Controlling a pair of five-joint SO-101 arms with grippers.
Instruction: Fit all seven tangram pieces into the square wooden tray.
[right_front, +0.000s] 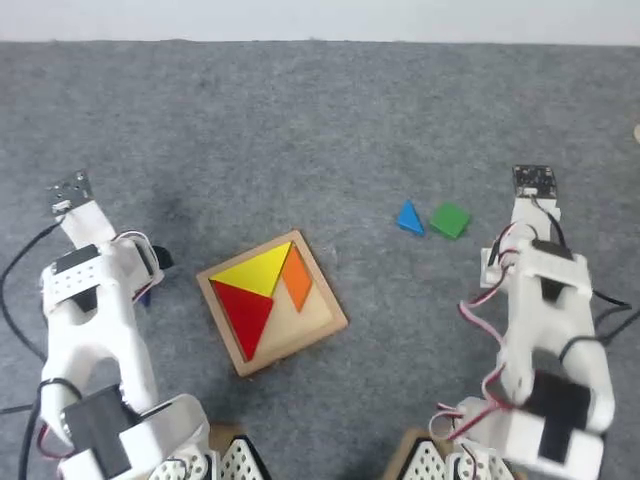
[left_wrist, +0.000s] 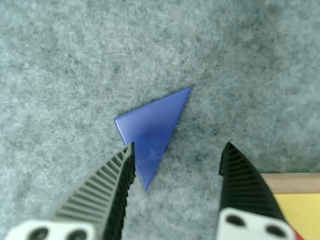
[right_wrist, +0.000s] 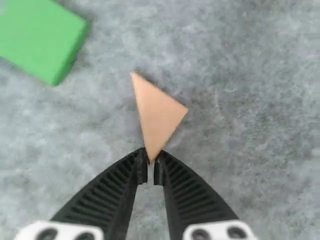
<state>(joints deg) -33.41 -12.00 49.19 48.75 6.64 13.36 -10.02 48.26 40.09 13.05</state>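
Pick-up step, tray (right_front: 305, 318) holds three pieces: left tool (left_wrist: 180, 146) open with blue triangle (left_wrist: 152, 125) between its jaws, next close and lift; right tool (right_wrist: 150, 160) closed on the tip of the tan triangle (right_wrist: 157, 115)

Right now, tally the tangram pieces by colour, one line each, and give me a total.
yellow triangle: 1
red triangle: 1
orange piece: 1
light blue triangle: 1
green square: 1
dark blue triangle: 1
tan triangle: 1
Total: 7

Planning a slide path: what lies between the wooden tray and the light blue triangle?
Only bare grey carpet lies between the tray and the light blue triangle, per the high view.
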